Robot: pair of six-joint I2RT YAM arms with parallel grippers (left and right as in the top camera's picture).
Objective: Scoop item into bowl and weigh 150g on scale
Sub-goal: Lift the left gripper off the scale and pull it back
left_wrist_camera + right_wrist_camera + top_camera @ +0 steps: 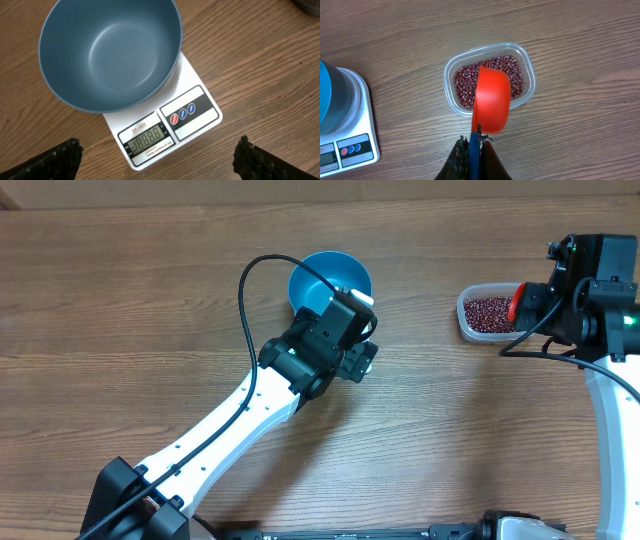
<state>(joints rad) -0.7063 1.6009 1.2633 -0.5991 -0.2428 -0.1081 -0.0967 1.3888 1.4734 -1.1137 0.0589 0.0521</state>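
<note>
The blue bowl (pixel 110 50) stands empty on the white scale (pixel 195 110), whose display is lit. My left gripper (pixel 159 146) hangs open just in front of the scale, holding nothing; from overhead it (pixel 360 330) sits at the bowl's (pixel 325 272) near edge and hides the scale. The dark red beans (pixel 465 85) lie in a clear tub (pixel 531 75) at the right. My right gripper (pixel 474 150) is shut on the blue handle of an orange-red scoop (pixel 492 100), whose cup hovers over the tub's near side. Whether the scoop holds beans is hidden.
In the right wrist view the scale (pixel 347 125) and bowl (pixel 326 95) sit at the left edge, a stretch of bare wooden table between them and the tub. From overhead the tub (pixel 468 320) is at the right, under my right arm.
</note>
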